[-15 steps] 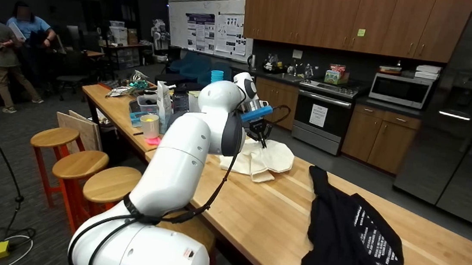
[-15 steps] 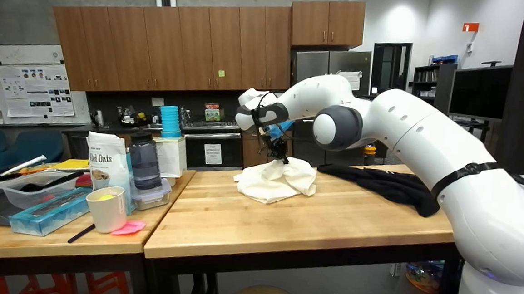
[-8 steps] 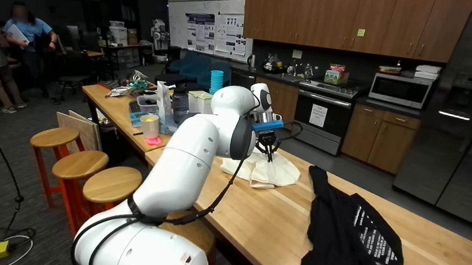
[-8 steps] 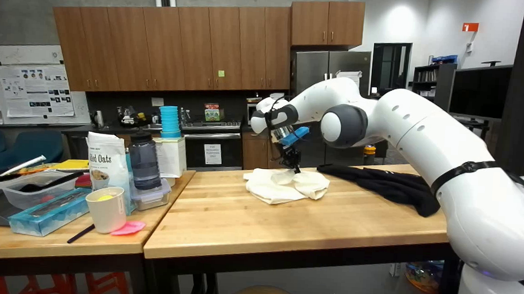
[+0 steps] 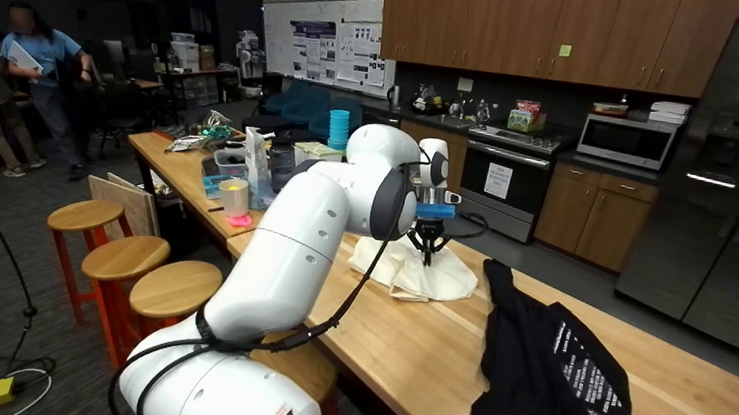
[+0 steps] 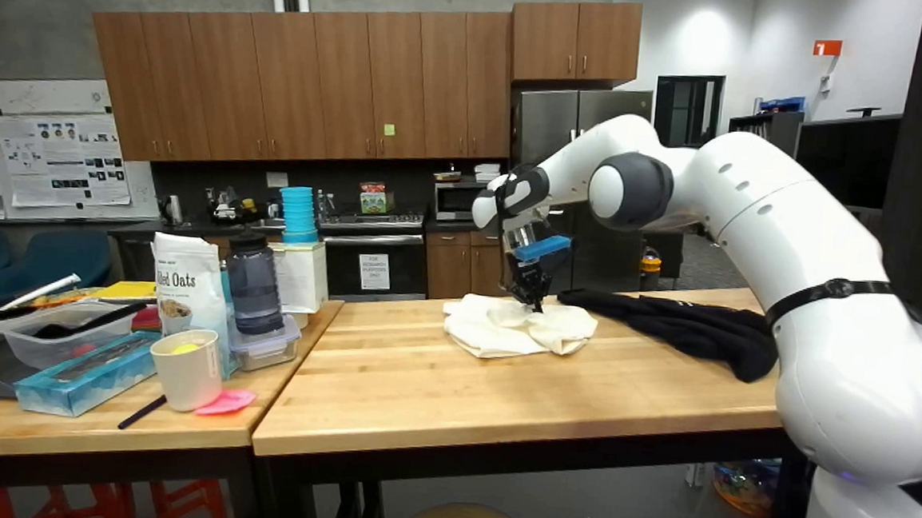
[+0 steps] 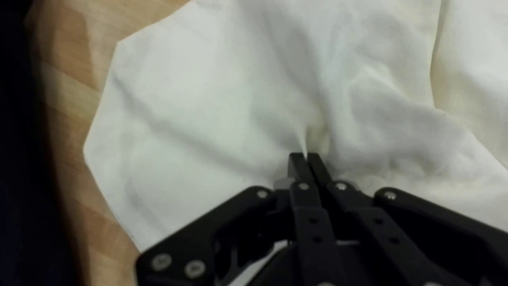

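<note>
1. One gripper (image 7: 306,158) comes first: in the wrist view its two fingers are drawn together, and a thin ridge of white cloth (image 7: 190,111) runs in between the tips, so they look pinched on a fold (how deep it goes is hidden).
2. That single cloth lies bunched on the worktop (image 6: 420,401), near the kitchen-side long edge, between the end that meets a second table (image 6: 202,427) and a black garment (image 5: 531,359). Judged from this, the handling is partway: the grip is made, but the cloth is neither raised clear of the worktop nor laid smooth.
3. One black garment, printed in white, lies just beside the cloth, with a strip of bare wood between; the gripper does not touch it.
4. On the second table, among other clutter: one cup (image 6: 185,378), one oats bag (image 6: 188,278), one water bottle (image 6: 255,282).
5. Away from the kitchen side, three stools (image 5: 176,288) show plainly, with a fourth stool (image 5: 307,364) partly behind the arm (image 5: 283,260).
6. Farthest: one oven (image 5: 520,188), one microwave (image 5: 626,143), one fridge (image 5: 716,200), two people (image 5: 51,61).
</note>
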`<state>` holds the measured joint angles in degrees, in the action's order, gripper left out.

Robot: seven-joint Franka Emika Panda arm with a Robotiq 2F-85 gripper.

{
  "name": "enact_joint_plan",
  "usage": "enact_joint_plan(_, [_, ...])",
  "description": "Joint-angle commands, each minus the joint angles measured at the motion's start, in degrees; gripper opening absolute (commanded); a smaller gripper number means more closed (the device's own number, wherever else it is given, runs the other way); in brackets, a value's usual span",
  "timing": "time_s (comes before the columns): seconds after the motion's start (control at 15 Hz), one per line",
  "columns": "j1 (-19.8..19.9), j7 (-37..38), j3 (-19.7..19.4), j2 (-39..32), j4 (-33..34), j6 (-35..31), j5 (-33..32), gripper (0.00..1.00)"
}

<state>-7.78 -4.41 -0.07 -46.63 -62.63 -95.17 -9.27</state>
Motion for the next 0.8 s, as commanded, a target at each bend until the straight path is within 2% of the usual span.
enact_joint_plan(0.0, [3.8, 3.1, 1.0, 8.5, -13.7, -5.5, 4.9, 0.0])
enact_joint_plan(0.33, [7.4, 4.1, 0.6, 15.6, -27.1, -12.1, 10.9, 0.0])
enact_joint_plan(0.53, [7.7, 3.4, 0.4, 20.1, -34.7, -15.2, 11.6, 0.0])
enact_joint_plan(0.73, [5.8, 3.5, 0.6, 20.0, -32.9, -11.8, 8.9, 0.0])
